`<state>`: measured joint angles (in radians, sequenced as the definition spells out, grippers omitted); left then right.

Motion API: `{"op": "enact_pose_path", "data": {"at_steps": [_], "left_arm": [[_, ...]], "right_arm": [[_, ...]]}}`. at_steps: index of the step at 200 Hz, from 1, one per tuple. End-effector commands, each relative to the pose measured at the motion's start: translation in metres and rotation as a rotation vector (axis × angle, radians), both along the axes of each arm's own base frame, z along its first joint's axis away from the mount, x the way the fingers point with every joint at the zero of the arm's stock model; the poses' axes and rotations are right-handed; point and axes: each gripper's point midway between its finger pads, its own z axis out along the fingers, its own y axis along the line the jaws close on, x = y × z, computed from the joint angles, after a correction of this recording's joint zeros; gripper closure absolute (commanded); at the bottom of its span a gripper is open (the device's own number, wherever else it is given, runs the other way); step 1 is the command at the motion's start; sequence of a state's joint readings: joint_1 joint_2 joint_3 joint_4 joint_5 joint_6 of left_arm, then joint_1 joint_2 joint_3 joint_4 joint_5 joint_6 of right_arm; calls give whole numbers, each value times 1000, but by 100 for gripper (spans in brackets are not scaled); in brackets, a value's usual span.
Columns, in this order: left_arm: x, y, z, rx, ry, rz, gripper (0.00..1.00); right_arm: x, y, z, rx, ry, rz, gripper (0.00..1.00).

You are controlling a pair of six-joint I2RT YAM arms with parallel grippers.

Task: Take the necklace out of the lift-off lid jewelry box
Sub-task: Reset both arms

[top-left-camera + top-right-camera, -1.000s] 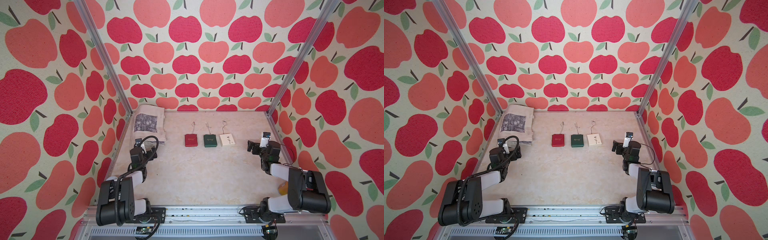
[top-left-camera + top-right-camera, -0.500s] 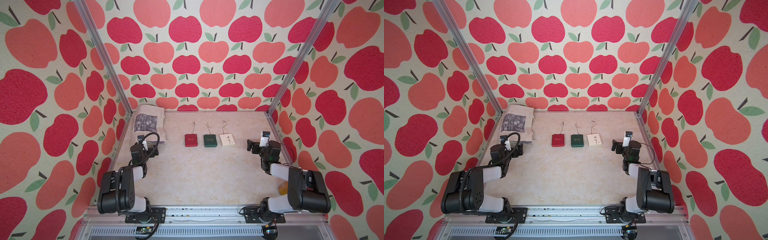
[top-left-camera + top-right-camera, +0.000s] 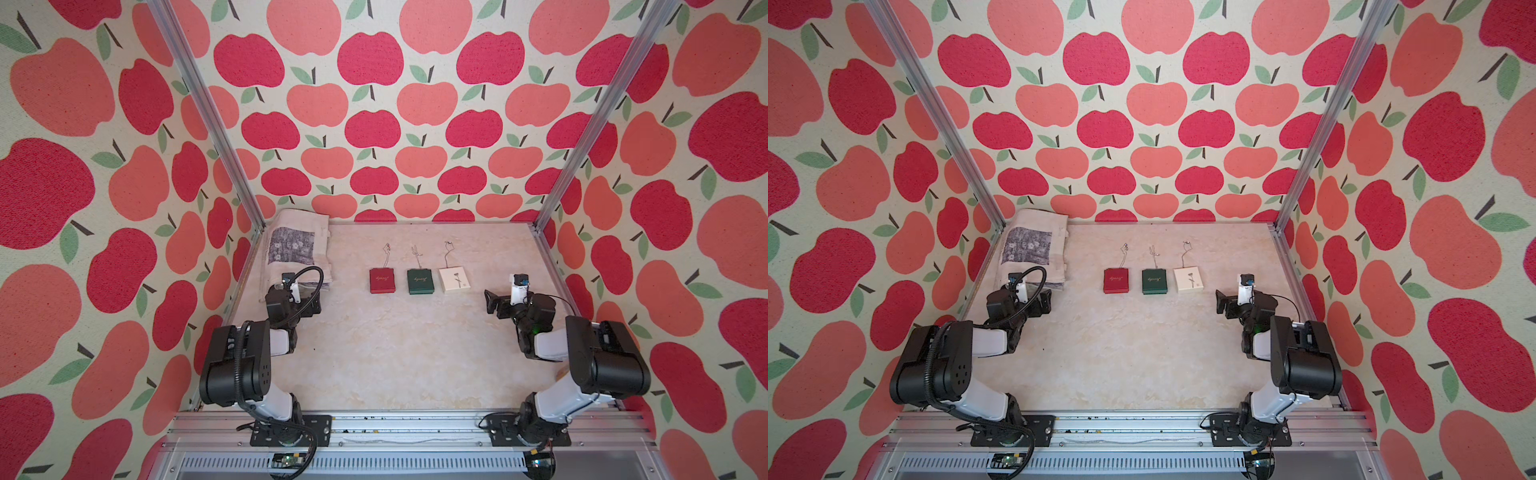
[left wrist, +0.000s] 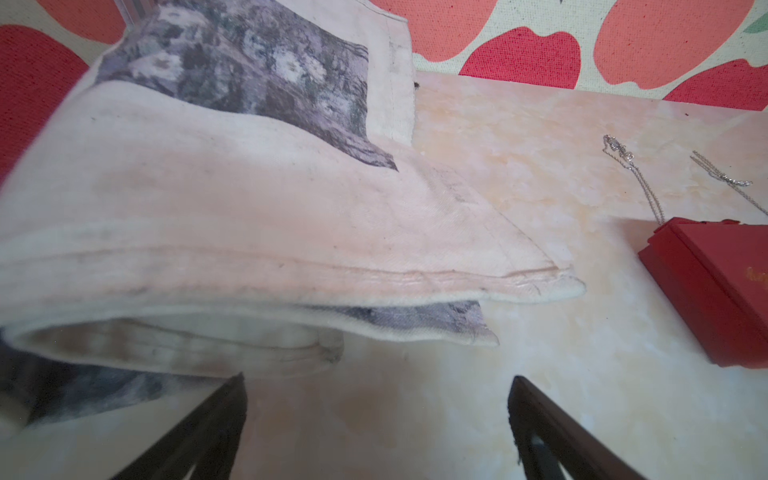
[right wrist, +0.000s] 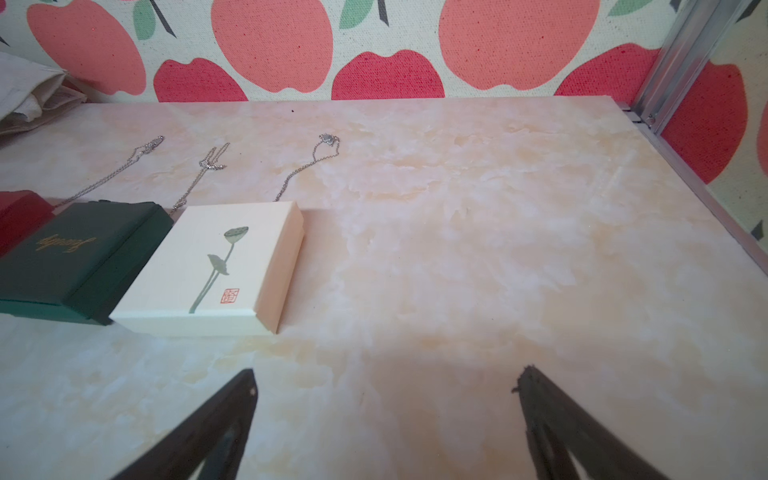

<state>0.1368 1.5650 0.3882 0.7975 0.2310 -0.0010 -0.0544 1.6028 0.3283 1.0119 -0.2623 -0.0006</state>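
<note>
Left gripper (image 4: 376, 380) stood spread wide, empty, tips close to the folded cloth (image 4: 249, 216). Right gripper (image 5: 386, 372) stood equally wide, empty, clear of the white box (image 5: 208, 270).

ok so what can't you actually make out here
Insides of cream box, green box, red box: lids shut, all views.
The chain, near end: right wrist view, cream box hides it.
Red box: cut by left wrist view's edge.
Green box lettering: too small in both top views.
</note>
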Motion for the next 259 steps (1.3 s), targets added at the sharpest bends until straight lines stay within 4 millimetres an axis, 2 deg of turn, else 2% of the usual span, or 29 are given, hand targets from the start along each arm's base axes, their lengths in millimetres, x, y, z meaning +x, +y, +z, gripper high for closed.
{"op": "enact_pose_path", "data": {"at_steps": [1,23,117,259], "left_arm": [[11,10,11,27,-32,54,1],[11,10,11,28,-33,56,0],[11,9,11,44,-34,62,1],[11,9,11,45,-35,62,1]], "right_arm": [[7,4,15,-19,-60,23,1],[8,-2,14,-32,-55,-21,1],[9,-2,14,-48,-54,-38,1],[13,4,11,-104,-33,-42,1]]}}
